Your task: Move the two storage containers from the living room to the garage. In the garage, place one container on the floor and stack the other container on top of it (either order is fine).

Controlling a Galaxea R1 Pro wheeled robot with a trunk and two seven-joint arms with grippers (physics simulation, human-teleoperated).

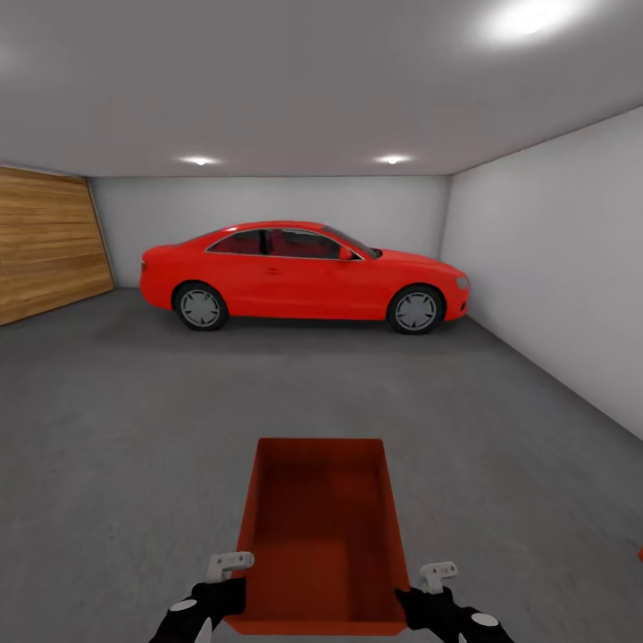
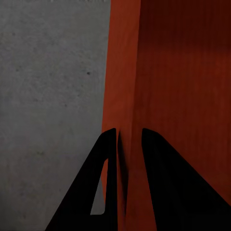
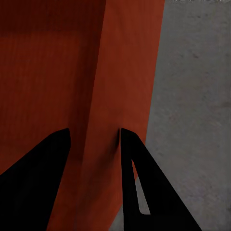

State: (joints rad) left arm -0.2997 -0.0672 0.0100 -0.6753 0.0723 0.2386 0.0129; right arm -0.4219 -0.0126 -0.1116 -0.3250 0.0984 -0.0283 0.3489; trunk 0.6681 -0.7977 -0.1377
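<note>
One orange-red storage container [image 1: 321, 536] sits open-topped and empty right in front of me, over the garage's dark grey concrete floor [image 1: 134, 429]. My left gripper [image 1: 234, 597] is shut on its left side wall near the close corner, and my right gripper [image 1: 418, 597] is shut on the right side wall. In the left wrist view the left gripper [image 2: 129, 131] has its black fingers astride the container wall [image 2: 120, 72]. In the right wrist view the right gripper [image 3: 94, 130] straddles the opposite wall [image 3: 125, 72]. Whether the container touches the floor I cannot tell.
A red car [image 1: 304, 272] is parked across the far end. An orange-brown wooden door [image 1: 45, 241] fills the left wall, and a pale grey wall [image 1: 554, 268] runs along the right. A small orange sliver [image 1: 640, 554] shows at the right edge.
</note>
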